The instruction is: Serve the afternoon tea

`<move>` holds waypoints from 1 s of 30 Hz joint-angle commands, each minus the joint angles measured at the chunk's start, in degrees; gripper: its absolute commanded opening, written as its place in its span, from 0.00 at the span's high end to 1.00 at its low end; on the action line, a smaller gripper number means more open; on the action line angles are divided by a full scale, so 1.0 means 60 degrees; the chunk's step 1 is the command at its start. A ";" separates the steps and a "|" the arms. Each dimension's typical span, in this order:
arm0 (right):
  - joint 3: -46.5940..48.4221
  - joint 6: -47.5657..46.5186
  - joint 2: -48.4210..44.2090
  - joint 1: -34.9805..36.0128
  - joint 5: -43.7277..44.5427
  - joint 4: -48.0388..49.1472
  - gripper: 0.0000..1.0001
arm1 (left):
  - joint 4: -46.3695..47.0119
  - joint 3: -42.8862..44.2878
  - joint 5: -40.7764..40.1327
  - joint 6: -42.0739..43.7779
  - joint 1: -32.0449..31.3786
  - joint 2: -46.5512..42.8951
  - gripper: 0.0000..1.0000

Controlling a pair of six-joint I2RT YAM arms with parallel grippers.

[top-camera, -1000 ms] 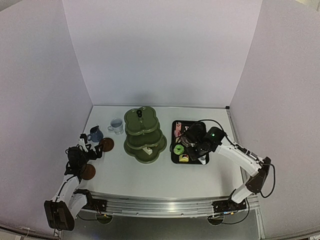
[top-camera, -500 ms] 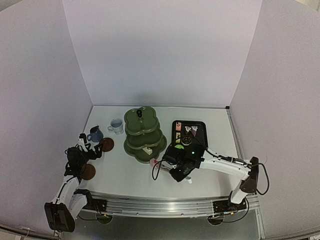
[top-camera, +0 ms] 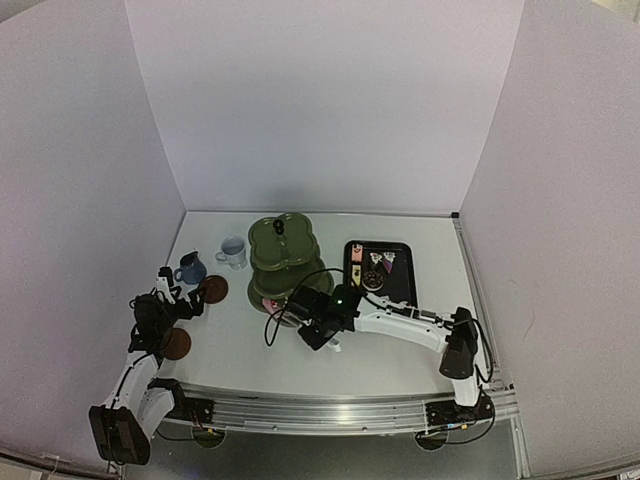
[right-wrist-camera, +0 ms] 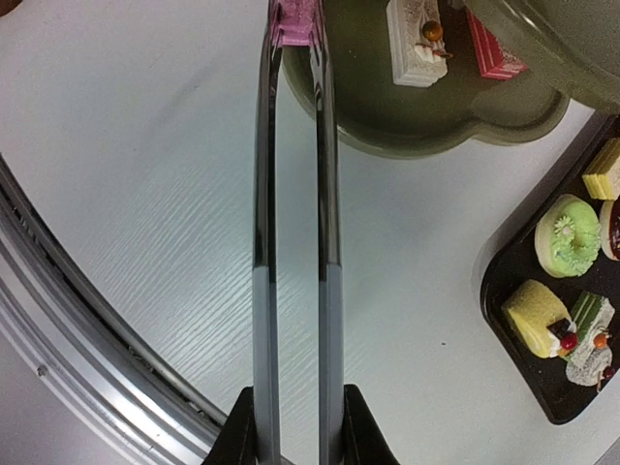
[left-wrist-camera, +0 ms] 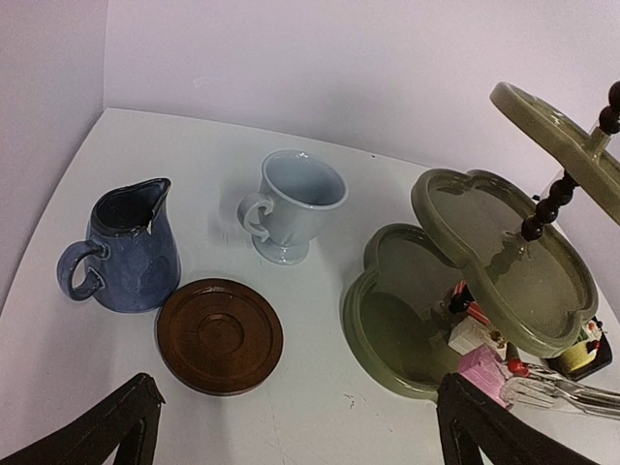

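My right gripper (right-wrist-camera: pixel 297 428) is shut on the handles of the metal tongs (right-wrist-camera: pixel 294 194). The tongs' tips pinch a pink cake (right-wrist-camera: pixel 295 21) at the front rim of the lowest tier of the dark green stand (top-camera: pixel 285 242). That tier holds a white cake (right-wrist-camera: pixel 415 44) and a red one (right-wrist-camera: pixel 494 48). My left gripper (left-wrist-camera: pixel 302 418) stands open above the table, just short of a brown saucer (left-wrist-camera: pixel 220 335). Behind the saucer are the dark blue jug (left-wrist-camera: pixel 126 247) and the pale mug (left-wrist-camera: pixel 291 203). A second saucer (top-camera: pixel 176 344) lies near my left arm.
The black tray (top-camera: pixel 402 282) right of the stand carries more cakes, among them a green ring-shaped one (right-wrist-camera: pixel 567 235) and a yellow one (right-wrist-camera: pixel 538 310). My right arm (top-camera: pixel 400 322) stretches across the table's front. White walls enclose the table on three sides.
My right arm has swung left from over the tray to the front of the stand, carrying the tongs with the pink cake. The left arm has not moved.
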 commanded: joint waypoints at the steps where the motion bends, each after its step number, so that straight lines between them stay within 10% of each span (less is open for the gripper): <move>1: 0.0881 -0.0151 0.0502 -0.0031 0.0918 0.0298 1.00 | 0.0323 -0.0018 -0.0046 0.0114 0.0047 -0.0111 0.00; 18: 0.1085 -0.0136 0.1449 -0.0304 0.0933 0.0355 0.99 | 0.0339 -0.0014 -0.0034 0.0114 0.0046 -0.0092 0.00; 30: 0.1029 -0.0144 0.1415 -0.0302 0.0764 0.0357 0.68 | 0.0340 -0.0016 -0.0034 0.0114 0.0047 -0.0096 0.00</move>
